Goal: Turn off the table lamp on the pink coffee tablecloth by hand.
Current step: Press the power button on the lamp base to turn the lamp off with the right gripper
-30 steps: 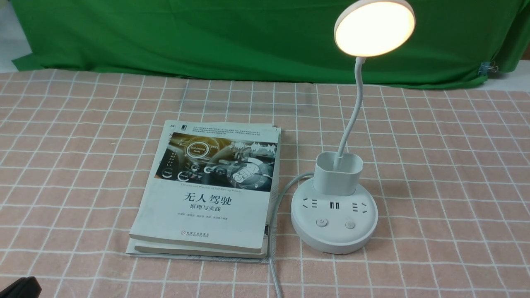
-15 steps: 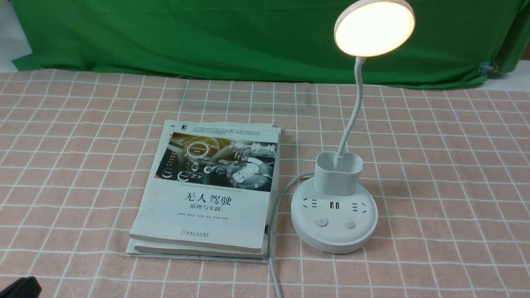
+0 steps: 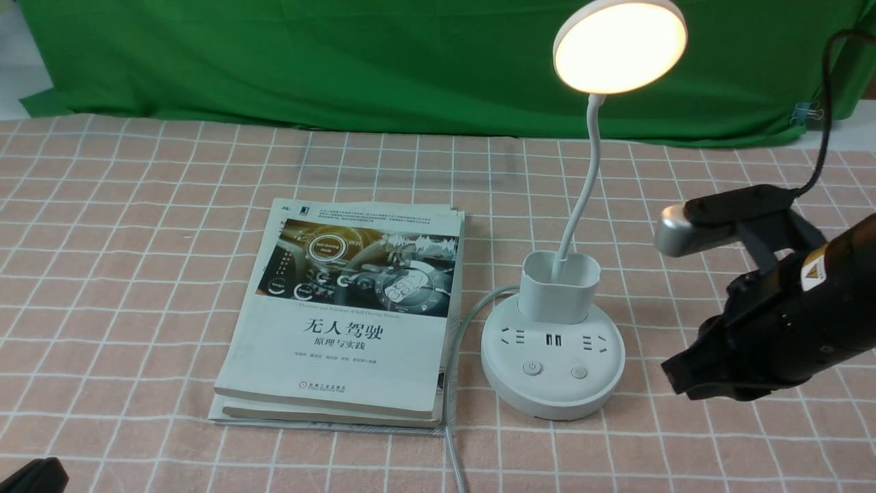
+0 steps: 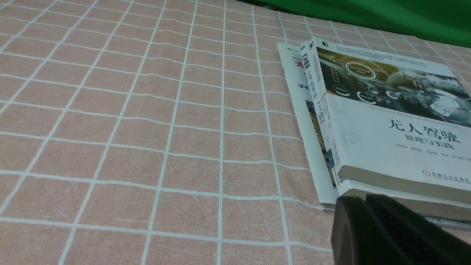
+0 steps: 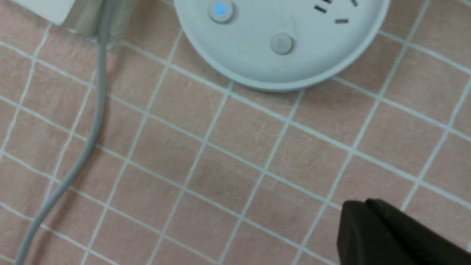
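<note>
Two grippers logged, one lamp, lamp lit.

Table lamp (image 3: 558, 287): stands on the pink coffee tablecloth (image 3: 137, 205), right of centre. Its disc head (image 3: 619, 46) glows warm white, high up against the green backdrop (image 3: 342, 61). The thin neck drops into the pen cup, and the cup sits at the far side of the round base (image 3: 553, 394). Sockets run across the base top, with two buttons at its near edge. In the right wrist view the power button (image 5: 220, 9) shows a blue light and the second button (image 5: 282, 43) is plain grey. A grey cord (image 3: 455, 383) leaves the left side of the base and runs toward the near edge, between the base and the book stack (image 3: 349, 308).

Right gripper (image 3: 684, 378): right of the lamp base, close to it but not touching. The tip points left toward the base. The fingers look pressed together with only a seam between them in the right wrist view (image 5: 368, 221), and nothing is held. A silver camera cylinder (image 3: 677, 233) and a yellow sticker (image 3: 814, 274) sit above it.

Left gripper (image 3: 31, 476): only a dark corner shows at near left, well apart from the lamp. In the left wrist view (image 4: 368, 221) the fingers lie together, empty, near the books' near left corner.
</note>
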`<action>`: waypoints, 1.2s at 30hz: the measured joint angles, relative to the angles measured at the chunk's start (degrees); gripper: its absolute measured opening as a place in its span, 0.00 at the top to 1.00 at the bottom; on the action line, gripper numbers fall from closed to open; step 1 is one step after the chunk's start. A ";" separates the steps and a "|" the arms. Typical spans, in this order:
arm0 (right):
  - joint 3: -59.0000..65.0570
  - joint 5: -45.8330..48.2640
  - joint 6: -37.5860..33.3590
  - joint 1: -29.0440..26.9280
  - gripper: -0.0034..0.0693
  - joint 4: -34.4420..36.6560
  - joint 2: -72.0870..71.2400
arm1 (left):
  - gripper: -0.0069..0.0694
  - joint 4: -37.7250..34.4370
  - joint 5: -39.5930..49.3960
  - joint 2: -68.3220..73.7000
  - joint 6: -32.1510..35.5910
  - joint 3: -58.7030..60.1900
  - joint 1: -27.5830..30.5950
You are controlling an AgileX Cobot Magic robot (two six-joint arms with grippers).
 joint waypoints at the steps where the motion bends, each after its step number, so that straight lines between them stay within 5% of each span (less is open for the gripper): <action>1: 0.00 -0.39 0.00 0.42 0.90 0.10 1.01 | 0.90 0.00 0.00 0.00 0.00 0.00 0.00; 13: -8.06 -7.51 -1.75 3.24 0.90 1.42 15.32 | 0.90 0.00 0.00 0.00 0.00 0.00 0.00; 36: -14.37 -5.20 -3.03 3.24 0.90 1.59 25.85 | 0.90 0.00 0.00 0.00 0.00 0.00 0.00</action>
